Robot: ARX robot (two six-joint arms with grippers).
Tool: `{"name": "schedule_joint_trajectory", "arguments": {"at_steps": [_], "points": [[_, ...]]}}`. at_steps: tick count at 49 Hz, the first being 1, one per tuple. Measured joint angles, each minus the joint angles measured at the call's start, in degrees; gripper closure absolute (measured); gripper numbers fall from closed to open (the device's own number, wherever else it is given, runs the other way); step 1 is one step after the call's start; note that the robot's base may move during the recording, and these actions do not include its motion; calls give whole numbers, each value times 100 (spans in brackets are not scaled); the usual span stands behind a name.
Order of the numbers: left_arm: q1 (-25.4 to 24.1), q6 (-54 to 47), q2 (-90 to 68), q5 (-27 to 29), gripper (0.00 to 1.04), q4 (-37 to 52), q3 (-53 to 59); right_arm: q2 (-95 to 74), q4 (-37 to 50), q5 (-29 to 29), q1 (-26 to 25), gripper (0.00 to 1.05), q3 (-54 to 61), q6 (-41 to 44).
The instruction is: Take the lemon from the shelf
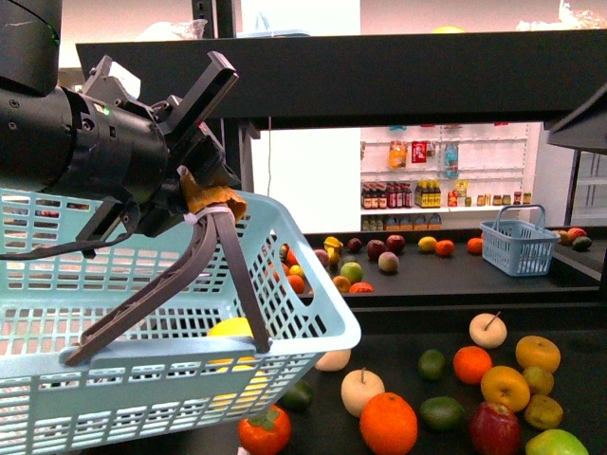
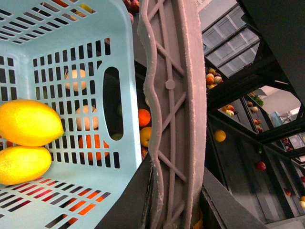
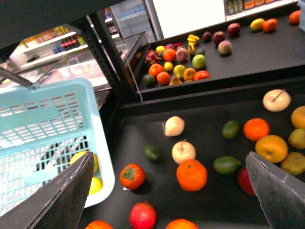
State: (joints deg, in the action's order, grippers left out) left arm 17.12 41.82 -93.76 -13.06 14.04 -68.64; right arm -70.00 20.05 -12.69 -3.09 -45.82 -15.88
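Closest to me, the left gripper (image 1: 204, 204) is clamped on the top of the grey handle (image 1: 161, 294) of a pale blue basket (image 1: 95, 398), which hangs tilted from it; I'd guess that is so the load rides with this arm and leaves the other free for picking. Inside, one lemon (image 2: 28, 121) lies touching a second lemon (image 2: 21, 164) near the slotted wall, both already off the shelf (image 1: 389, 341); the right gripper (image 3: 169, 160) hovers over the near tier with its jaws spread wide and nothing in them. Beneath it the tier is crowded: an orange (image 1: 388, 423), a pale apple (image 1: 362, 391), a lime (image 1: 442, 412), a red-orange persimmon (image 1: 265, 431) just beside the basket; any reach would have to thread between those. Further back, the next tier carries more fruit, among it a yellow fruit (image 1: 428, 244) that may be a lemon, I can't tell, and a small blue basket (image 1: 519, 245); white racks (image 1: 446, 180) of bottles stand beyond.
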Motion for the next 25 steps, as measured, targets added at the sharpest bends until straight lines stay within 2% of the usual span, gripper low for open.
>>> {"name": "schedule_joint_trajectory", "arguments": {"at_steps": [10, 25], "points": [[9, 160, -2, 0, 89, -68, 2, 323, 577, -55, -238, 8, 898, 98], [-22, 262, 0, 111, 89, -57, 2, 1093, 1657, 125, -315, 8, 2085, 269]]}}
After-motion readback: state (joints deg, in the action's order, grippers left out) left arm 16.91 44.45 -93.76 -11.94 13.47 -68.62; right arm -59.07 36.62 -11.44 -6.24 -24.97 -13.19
